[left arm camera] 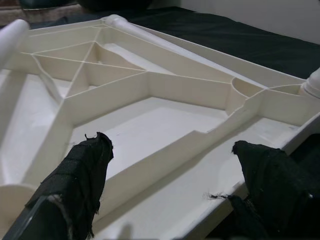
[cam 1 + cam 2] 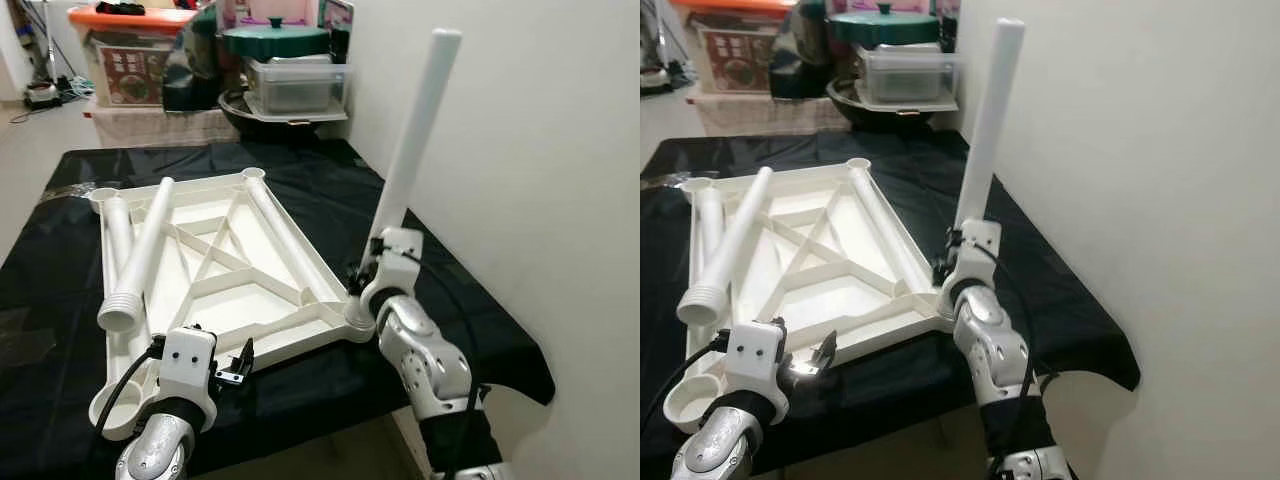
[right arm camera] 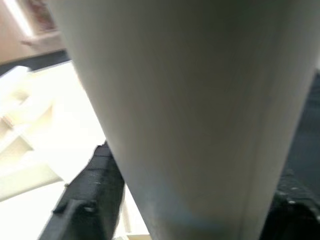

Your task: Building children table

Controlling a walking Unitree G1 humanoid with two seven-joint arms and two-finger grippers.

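Note:
A white plastic tabletop (image 2: 292, 343) lies upside down on the black cloth. My right gripper (image 2: 374, 262) is shut on a white leg (image 2: 416, 130) that stands upright in the tabletop's near right corner socket; its black finger (image 3: 89, 199) presses on the leg (image 3: 190, 100). Three more legs lie on the tabletop: one slanting at the left (image 2: 150, 250), one beside it (image 2: 117, 232), one along the right rib (image 2: 275, 232). My left gripper (image 2: 238, 366) is open at the tabletop's near edge, with its fingers (image 1: 80, 180) spread over the rim (image 1: 165, 150).
A black cloth (image 2: 60, 270) covers the work table, whose front edge is just under my arms. A white wall (image 2: 540, 150) stands close on the right. Behind the table are an orange-lidded box (image 2: 130, 50) and a green-lidded container (image 2: 275, 42).

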